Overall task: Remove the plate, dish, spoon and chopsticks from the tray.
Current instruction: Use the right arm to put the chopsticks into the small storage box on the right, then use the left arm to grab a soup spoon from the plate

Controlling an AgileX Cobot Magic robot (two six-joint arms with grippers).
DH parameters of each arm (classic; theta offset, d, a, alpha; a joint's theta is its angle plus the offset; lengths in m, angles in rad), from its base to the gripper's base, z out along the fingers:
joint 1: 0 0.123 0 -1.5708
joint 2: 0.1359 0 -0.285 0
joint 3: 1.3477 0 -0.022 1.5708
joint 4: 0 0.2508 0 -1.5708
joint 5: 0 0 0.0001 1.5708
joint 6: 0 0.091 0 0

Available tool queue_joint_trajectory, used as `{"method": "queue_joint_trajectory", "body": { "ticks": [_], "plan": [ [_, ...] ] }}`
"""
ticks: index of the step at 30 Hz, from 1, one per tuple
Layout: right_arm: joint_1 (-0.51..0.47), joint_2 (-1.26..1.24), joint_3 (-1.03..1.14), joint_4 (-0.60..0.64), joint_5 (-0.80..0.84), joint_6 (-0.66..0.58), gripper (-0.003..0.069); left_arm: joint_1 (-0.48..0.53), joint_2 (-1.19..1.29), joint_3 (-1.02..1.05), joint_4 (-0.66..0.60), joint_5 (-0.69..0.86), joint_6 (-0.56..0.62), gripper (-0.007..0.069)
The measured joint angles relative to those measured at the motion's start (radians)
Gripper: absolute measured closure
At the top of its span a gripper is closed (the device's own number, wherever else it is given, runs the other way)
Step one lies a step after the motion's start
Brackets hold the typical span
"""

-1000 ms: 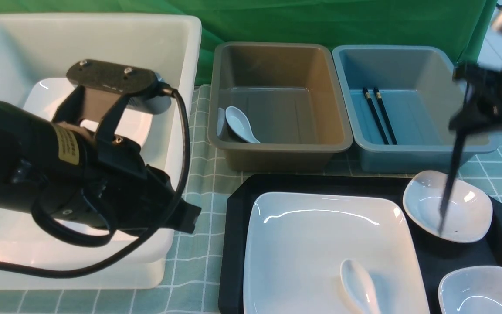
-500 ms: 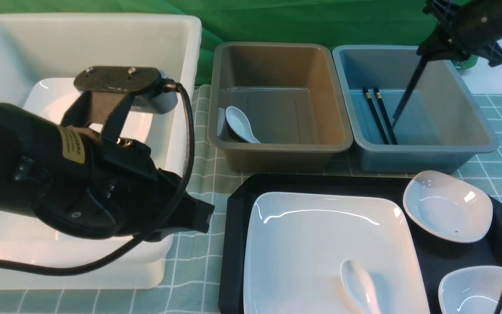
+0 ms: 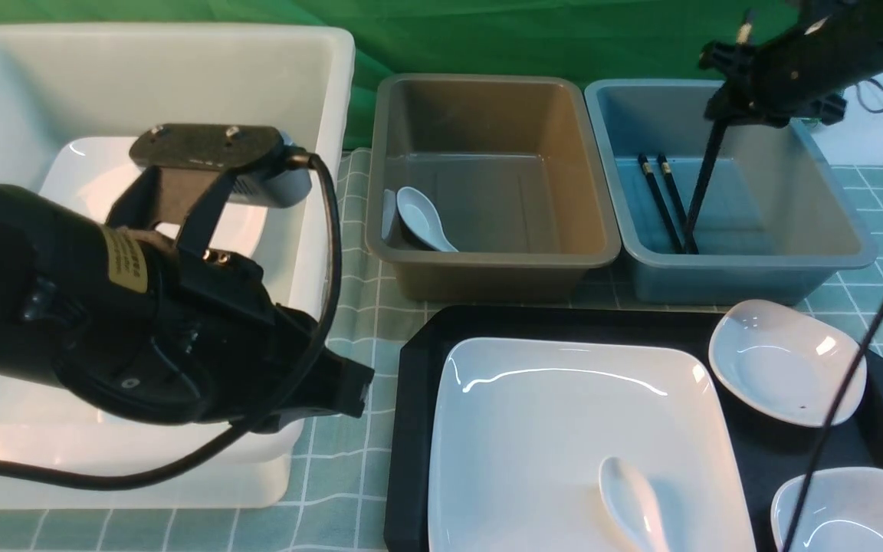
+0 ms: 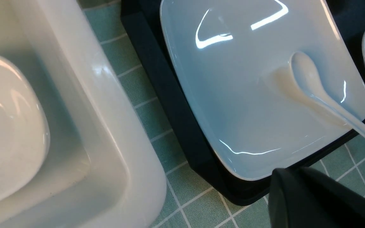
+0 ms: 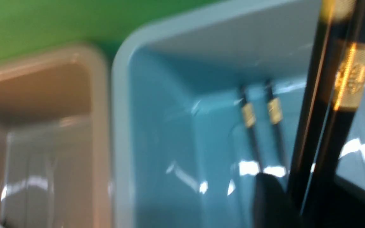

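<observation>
Left end effector [image 3: 349, 386]: jaws closed together, empty and touching nothing; it hangs over the gap between the white bin [image 3: 181, 69] and the tray [image 3: 411, 429].
Left arm [image 3: 66, 307]: bulky and black, stretched across the white bin from the left, with a cable looped beneath.
Worktop [image 3: 349, 322]: covered by a green checked cloth.
Brown bin [image 3: 487, 264]: deep, smooth plastic, with a second spoon [image 3: 422, 218] in its near-left corner.
Tray: black and rimmed, with cut-off corners.
Plate [image 3: 549, 429]: glossy white, squarish with rounded corners, lying on the tray.
Spoon [image 3: 633, 506]: white ceramic, lying on the plate near its front edge.
Blue bin [image 3: 717, 280]: a second pair of chopsticks [image 3: 660, 199] lies flat inside.
Right end effector [image 3: 725, 88]: the chopsticks [image 3: 702, 184] stand steeply between its jaws, tips down in the blue bin; I cannot tell whether they are clamped or loose.
Right arm: high, reaching in from the far right.
Dishes [image 3: 786, 360] [image 3: 848, 510]: small, deep and white, on the tray's right side.
</observation>
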Motion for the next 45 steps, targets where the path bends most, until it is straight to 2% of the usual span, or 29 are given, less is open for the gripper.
{"method": "queue_joint_trajectory", "body": {
  "ticks": [1, 3, 6, 9, 11, 12, 13, 15, 16, 22, 24, 27, 28, 30, 34, 36, 37, 39, 40, 42, 45],
  "plan": [
    [0.007, 0.000, -0.001, 0.000, 0.019, -0.003, 0.0352, 0.000, 0.000, 0.000, 0.000, 0.001, 0.000, 0.0615],
    [0.014, -0.007, -0.002, -0.003, 0.110, -0.004, 0.0237, 0.000, 0.000, 0.000, 0.000, 0.005, 0.000, 0.0615],
    [0.014, -0.031, -0.002, -0.036, 0.214, -0.004, 0.0204, 0.000, 0.000, 0.000, 0.000, 0.008, 0.000, 0.0615],
    [0.006, -0.083, -0.002, -0.084, 0.336, -0.014, 0.0266, 0.000, 0.000, 0.000, 0.000, 0.011, 0.000, 0.0615],
    [-0.004, -0.163, 0.009, -0.109, 0.412, -0.074, 0.0488, 0.000, 0.000, 0.000, 0.000, 0.005, 0.000, 0.0615],
    [-0.004, -0.179, 0.015, -0.110, 0.412, -0.082, 0.0503, 0.000, 0.000, 0.000, 0.000, 0.002, 0.000, 0.0615],
    [-0.006, -0.234, 0.039, -0.115, 0.412, -0.099, 0.0569, 0.000, 0.000, 0.000, 0.000, -0.004, 0.000, 0.0615],
    [-0.005, -0.354, 0.141, -0.116, 0.412, -0.132, 0.0622, 0.000, 0.002, 0.000, 0.000, -0.014, 0.000, 0.0615],
    [-0.004, -0.366, 0.141, -0.116, 0.412, -0.134, 0.0624, 0.000, 0.002, 0.000, 0.000, -0.015, 0.000, 0.0615],
    [0.038, -0.719, 0.582, -0.116, 0.408, -0.211, 0.0636, 0.000, 0.032, 0.000, -0.025, -0.066, 0.011, 0.0615],
    [0.046, -0.856, 0.762, -0.109, 0.366, -0.208, 0.0639, -0.025, 0.077, -0.005, -0.074, -0.074, 0.081, 0.0615],
    [0.046, -0.987, 0.882, -0.118, 0.331, -0.207, 0.0642, -0.085, 0.142, -0.026, -0.103, -0.075, 0.129, 0.0615],
    [0.046, -1.069, 0.961, -0.142, 0.324, -0.192, 0.0642, -0.151, 0.211, -0.064, -0.105, -0.063, 0.139, 0.0615],
    [0.046, -1.135, 1.010, -0.177, 0.324, -0.152, 0.0642, -0.202, 0.275, -0.116, -0.105, -0.034, 0.133, 0.0615],
    [0.046, -1.208, 1.056, -0.288, 0.332, -0.072, 0.0642, -0.290, 0.428, -0.246, -0.099, 0.048, 0.061, 0.0615],
    [0.046, -1.231, 1.062, -0.365, 0.347, -0.032, 0.0642, -0.331, 0.566, -0.370, -0.098, 0.104, -0.084, 0.0613],
    [0.046, -1.231, 1.062, -0.365, 0.347, -0.032, 0.0642, -0.333, 0.574, -0.386, -0.099, 0.106, -0.084, 0.0613],
    [0.046, -1.237, 1.062, -0.393, 0.350, -0.023, 0.0642, -0.338, 0.673, -0.468, -0.114, 0.130, -0.200, 0.0604],
    [0.046, -1.237, 1.062, -0.395, 0.350, -0.022, 0.0642, -0.338, 0.708, -0.498, -0.122, 0.139, -0.220, 0.0596],
    [0.046, -1.237, 1.062, -0.395, 0.349, -0.022, 0.0642, -0.338, 0.776, -0.549, -0.132, 0.163, -0.252, 0.0568],
    [0.046, -1.237, 1.062, -0.396, 0.344, -0.022, 0.0642, -0.338, 0.850, -0.617, -0.139, 0.188, -0.311, 0.0483]
  ]
}}
